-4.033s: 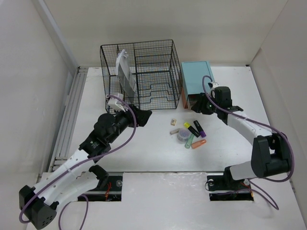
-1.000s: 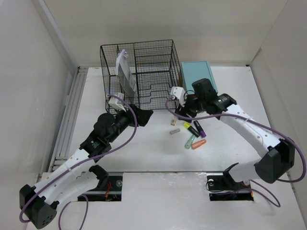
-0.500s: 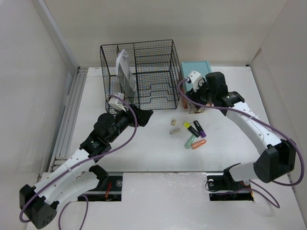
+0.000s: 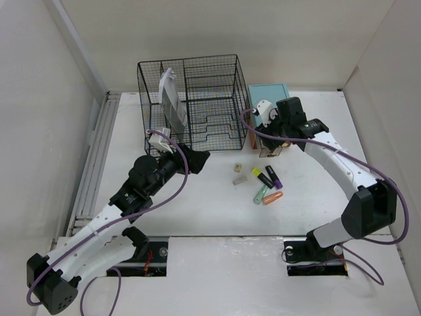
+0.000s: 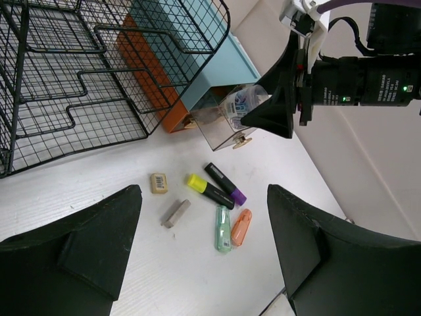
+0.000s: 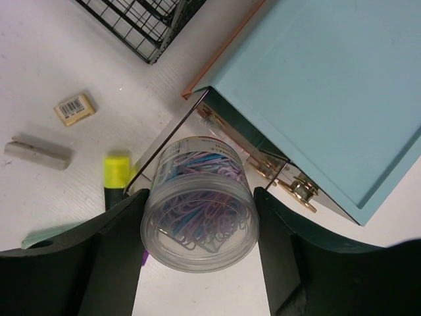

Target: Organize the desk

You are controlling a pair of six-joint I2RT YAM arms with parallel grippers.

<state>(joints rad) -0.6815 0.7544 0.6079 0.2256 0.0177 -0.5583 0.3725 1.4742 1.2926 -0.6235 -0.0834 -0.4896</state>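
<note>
White desk (image 4: 197, 210) lies below the right claw (image 6: 197, 204), clamped on a clear paperclip tub (image 5: 242, 105).

White matte worktop (image 4: 197, 210), grey metal rail (image 4: 92, 164) along its left edge. Toward the far edge, left of centre, stands a black wire-mesh organizer (image 4: 191, 99). A teal drawer box (image 4: 266, 97) stands just beside it on the right, its clear drawer (image 5: 209, 125) pulled out toward the near edge. Lying loose mid-worktop, near the drawer:
- a tan eraser (image 4: 238, 167)
- a grey stick (image 4: 239, 179)
- a yellow highlighter (image 4: 261, 176)
- a purple highlighter (image 4: 273, 178)
- a green highlighter (image 4: 260, 193)
- an orange highlighter (image 4: 272, 197)

The green and orange highlighters lie side by side.
</note>
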